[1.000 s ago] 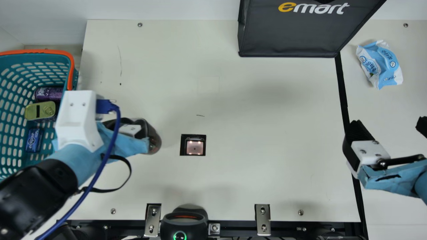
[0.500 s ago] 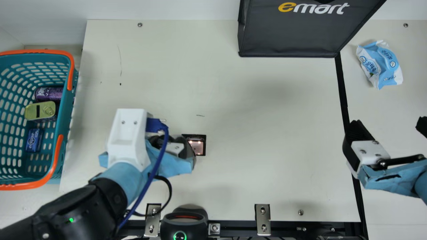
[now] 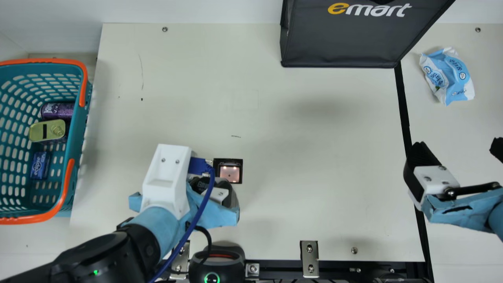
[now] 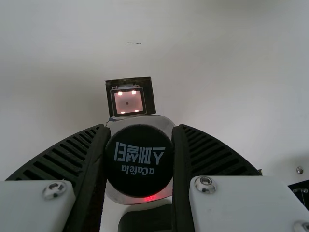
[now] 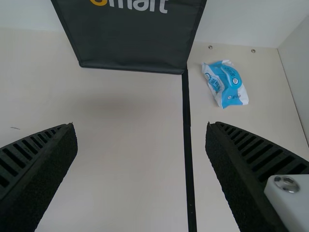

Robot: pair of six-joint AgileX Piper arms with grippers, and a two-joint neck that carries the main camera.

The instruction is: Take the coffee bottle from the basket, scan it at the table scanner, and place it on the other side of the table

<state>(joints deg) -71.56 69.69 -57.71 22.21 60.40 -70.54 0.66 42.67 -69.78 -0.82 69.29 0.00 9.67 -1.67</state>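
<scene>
Just below the table scanner (image 3: 229, 173), my left gripper (image 3: 210, 188) holds the coffee bottle (image 3: 233, 198), which my arm partly covers. In the left wrist view the bottle's black cap (image 4: 139, 159) sits between the ribbed fingers of my left gripper (image 4: 139, 157), shut on it, beside the lit scanner (image 4: 129, 100). A red glow falls on the bottle's side. My right gripper (image 3: 458, 151) stands open at the right; in the right wrist view my right gripper (image 5: 141, 140) has nothing between its widely parted fingers.
The teal basket (image 3: 80, 129) at the left holds a purple can, a gold-lidded tin and a blue pack. A black bag (image 3: 346, 39) stands at the back, a blue-white packet (image 3: 447, 76) at the right. A black handheld scanner (image 3: 217, 262) is at the front edge.
From beside the basket, my left gripper has carried the bottle right to the table scanner, then slightly toward the front edge, uncovering the scanner window. My right arm has kept still.
</scene>
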